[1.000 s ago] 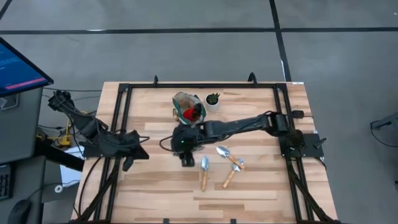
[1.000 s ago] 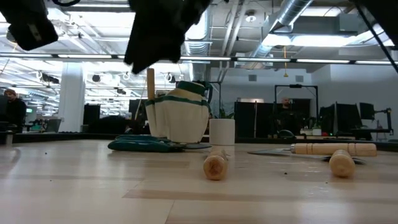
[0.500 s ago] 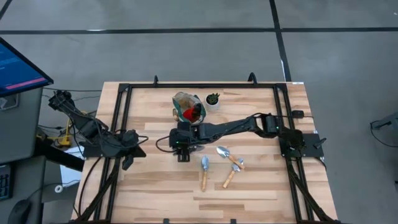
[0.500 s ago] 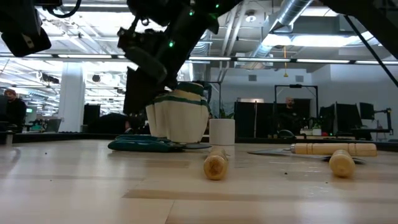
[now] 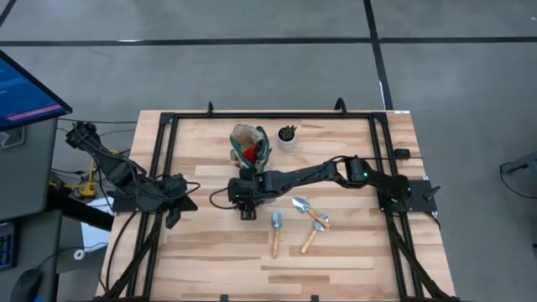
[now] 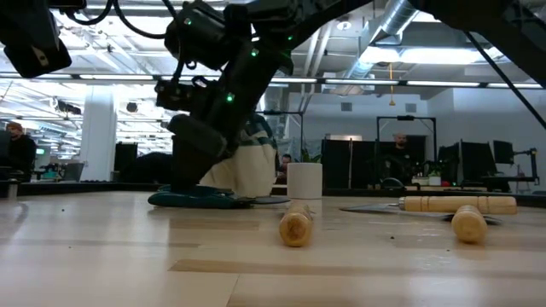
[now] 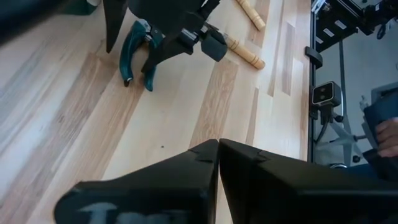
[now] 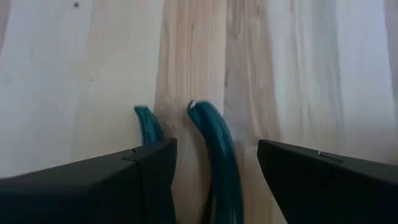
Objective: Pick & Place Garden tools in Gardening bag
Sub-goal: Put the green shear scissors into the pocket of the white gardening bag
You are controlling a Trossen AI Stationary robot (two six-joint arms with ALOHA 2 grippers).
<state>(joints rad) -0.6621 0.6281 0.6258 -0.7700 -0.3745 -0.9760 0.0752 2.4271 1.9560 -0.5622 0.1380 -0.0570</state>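
The dark pruning shears with teal handles (image 8: 217, 155) lie flat on the table in front of the beige gardening bag (image 5: 250, 143). A red item (image 5: 252, 153) shows inside the bag. My right gripper (image 5: 244, 201) is low over the shears and open, with a finger on each side of the handles (image 7: 134, 53). Wooden-handled trowels (image 5: 275, 229) and a fork (image 5: 311, 239) lie on the table to its right. My left gripper (image 5: 172, 218) waits, shut, at the table's left edge. My right gripper comes slanting down from the table's right side, its fingers (image 8: 99, 180) straddling the shears' teal handles (image 8: 214, 134), which lie flat on the table. One handle runs behind a finger. I cannot tell whether the fingers touch the handles.
A small white pot with a dark plant (image 5: 287, 134) stands just right of the bag. A black frame (image 5: 164, 168) runs round the table's sides. A monitor (image 5: 25, 88) stands beyond the left edge. There is bare wood along the near edge.
My right gripper has come down from above the bag's height to just over the table, tipping more steeply, and now stands over the shears. Its fingers have stayed open. The shears and the trowels have not moved, but the bag has shifted a little to the left.
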